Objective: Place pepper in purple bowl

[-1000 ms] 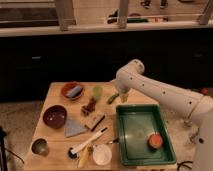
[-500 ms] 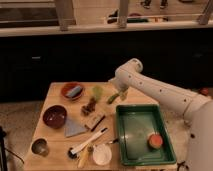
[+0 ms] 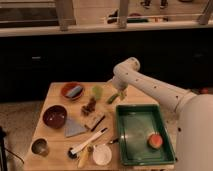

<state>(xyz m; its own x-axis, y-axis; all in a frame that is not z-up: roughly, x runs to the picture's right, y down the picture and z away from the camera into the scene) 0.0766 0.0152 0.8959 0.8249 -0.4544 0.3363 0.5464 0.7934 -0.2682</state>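
One arm reaches in from the right. Its gripper (image 3: 120, 94) hangs low over the far edge of the worktop (image 3: 56, 139), jaws spread wide and holding nothing. The pepper (image 3: 113, 98) lies on the wood just beside the gripper's tip. It is between a pale cup (image 3: 97, 91) and the far left corner of a green tray (image 3: 134, 129). I cannot tell whether a jaw touches it. The purple bowl (image 3: 54, 116) sits near the left edge, well apart from the pepper, with a red bowl (image 3: 73, 90) beyond it toward the far left corner.

Step in hand, as I judge it: the grasp. I would set the jaws across the pepper's short axis, one on either side of its middle. I would then lower them almost to the wood before closing, since so slender and curved a thing may roll or slip out endways. The pale cup stands near, so the wrist should keep off it. The way to the purple bowl passes over a brown cluster (image 3: 90, 106) and a small box (image 3: 94, 120), so I would lift first.

Surface: pale wood, crowded, with a grey cloth (image 3: 75, 128) mid-worktop, a metal cup (image 3: 40, 146) at the near left corner and a white cup (image 3: 102, 154) by the near edge. Room: dim, with dark cabinet fronts behind and a speckled floor.
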